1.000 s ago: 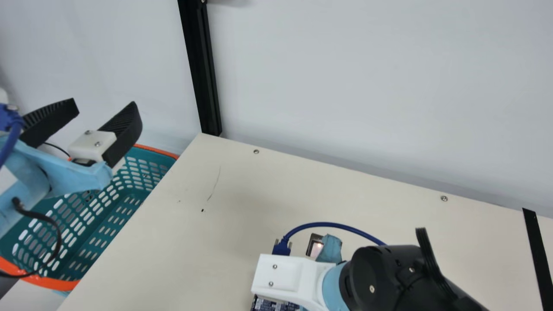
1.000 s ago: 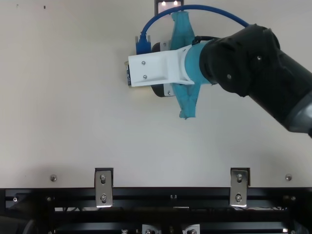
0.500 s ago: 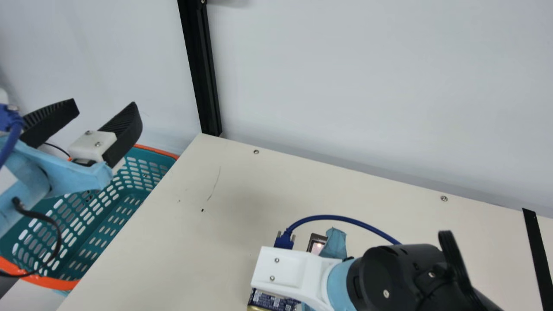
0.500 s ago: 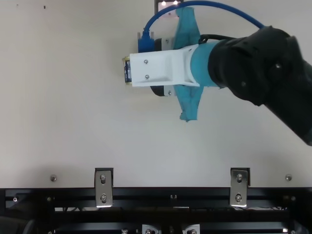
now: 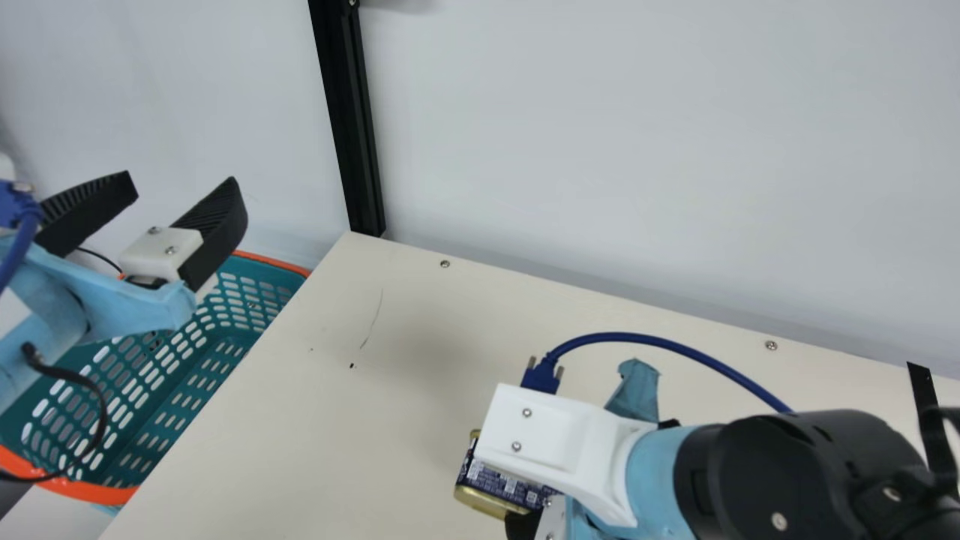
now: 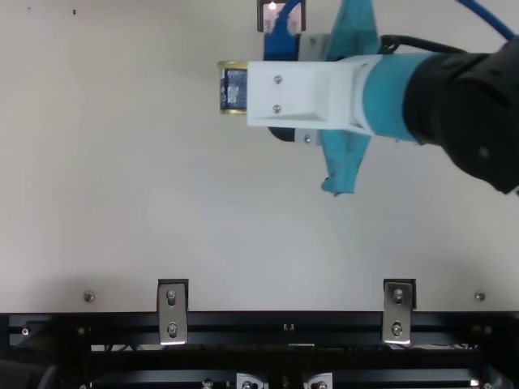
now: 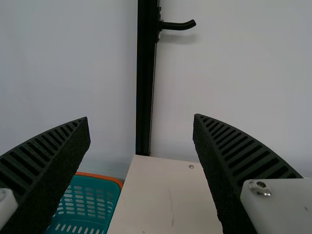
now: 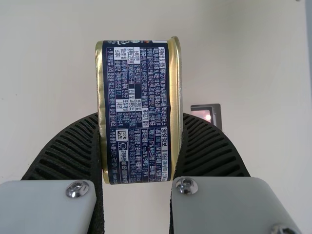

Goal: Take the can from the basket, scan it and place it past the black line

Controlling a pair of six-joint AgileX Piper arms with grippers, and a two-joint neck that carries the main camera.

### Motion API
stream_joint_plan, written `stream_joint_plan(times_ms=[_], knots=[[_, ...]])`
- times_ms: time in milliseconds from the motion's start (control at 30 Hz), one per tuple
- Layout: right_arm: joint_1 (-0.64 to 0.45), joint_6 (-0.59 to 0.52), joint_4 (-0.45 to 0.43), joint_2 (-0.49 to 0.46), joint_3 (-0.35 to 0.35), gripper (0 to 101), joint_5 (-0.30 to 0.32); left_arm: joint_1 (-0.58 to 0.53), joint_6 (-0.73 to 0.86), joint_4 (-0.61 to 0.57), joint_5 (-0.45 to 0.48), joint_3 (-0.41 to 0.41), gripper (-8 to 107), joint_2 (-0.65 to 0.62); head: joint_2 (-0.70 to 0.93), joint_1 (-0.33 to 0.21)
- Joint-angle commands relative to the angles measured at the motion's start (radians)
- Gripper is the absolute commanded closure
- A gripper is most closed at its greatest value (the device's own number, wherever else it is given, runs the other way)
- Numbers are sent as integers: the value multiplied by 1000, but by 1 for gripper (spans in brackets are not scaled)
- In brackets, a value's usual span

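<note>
Jaws: the right ones are closed on the can (image 8: pixel 138 100), with one ribbed pad (image 8: pixel 68 153) pressed on each side of it.
Can: it is held up above the surface (image 5: pixel 375 427), near the little box with the light (image 8: pixel 213 111), which is likely the scanner.
Gold rims: these are touched by the pads. Part of the can is left sticking out past the fingertips.
Feel: it should be hard and stiff, so it is not likely to be squashed by a firm squeeze. It may be a bit heavy for its small size if it is full.
Slip: the rims look smooth and may be slippery, and the far end could be tipped down if the squeeze is too weak.
Best hold: both rims should be pinched evenly, close to the middle of the can, with the printed side left uncovered for the scan.
Black line (image 5: pixel 922 390): the can has not been put past it. It should be set down gently there, so no edge is dented.
Left jaws: they are spread wide with nothing between them, by the basket (image 5: pixel 82 489).
</note>
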Motion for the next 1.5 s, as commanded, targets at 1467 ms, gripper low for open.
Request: stream_joint_plan(times_ms=[1467], knots=[[-208, 464, -169, -354, 166, 101, -128, 0, 0, 0, 0, 0, 9, 0, -693, -27]])
